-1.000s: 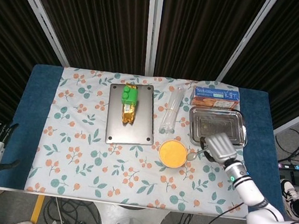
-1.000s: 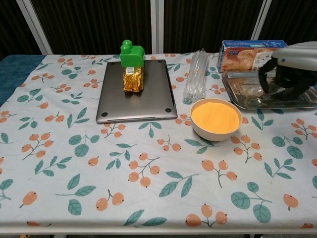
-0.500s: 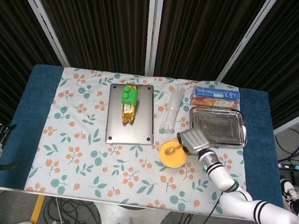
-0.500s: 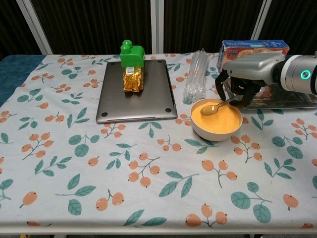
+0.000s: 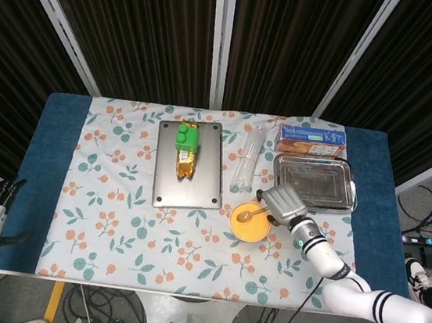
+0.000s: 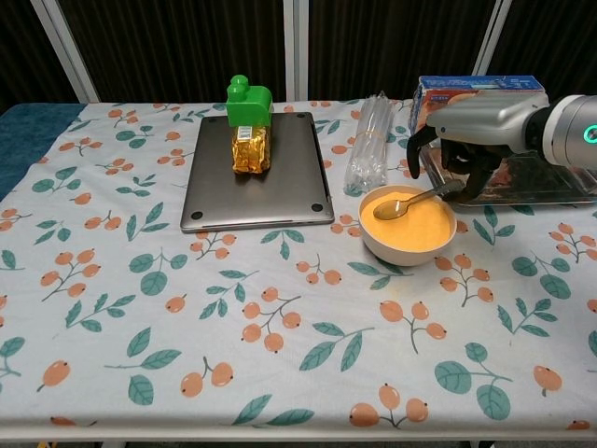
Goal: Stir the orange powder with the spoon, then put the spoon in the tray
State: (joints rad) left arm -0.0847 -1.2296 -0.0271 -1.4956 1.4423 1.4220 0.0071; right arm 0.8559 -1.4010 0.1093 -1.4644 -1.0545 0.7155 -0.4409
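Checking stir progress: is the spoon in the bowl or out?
In. The spoon bowl end rests on the orange powder inside the bowl, handle held by the right hand.

A closed grey laptop [image 6: 258, 170] is seen lying flat on the floral cloth [image 6: 140, 280] that covers the counter [image 5: 55, 157], well to the left of the right hand [image 6: 466, 154], and a gold packet with a green cap [image 6: 249, 126] is laid on the laptop's lid. A bundle of clear plastic tubes [image 6: 370, 140] is placed between the laptop and that hand, just beside the hand on its left. A blue and orange box [image 6: 471, 98] is set on its long side right behind the hand, at the far edge of the cloth.
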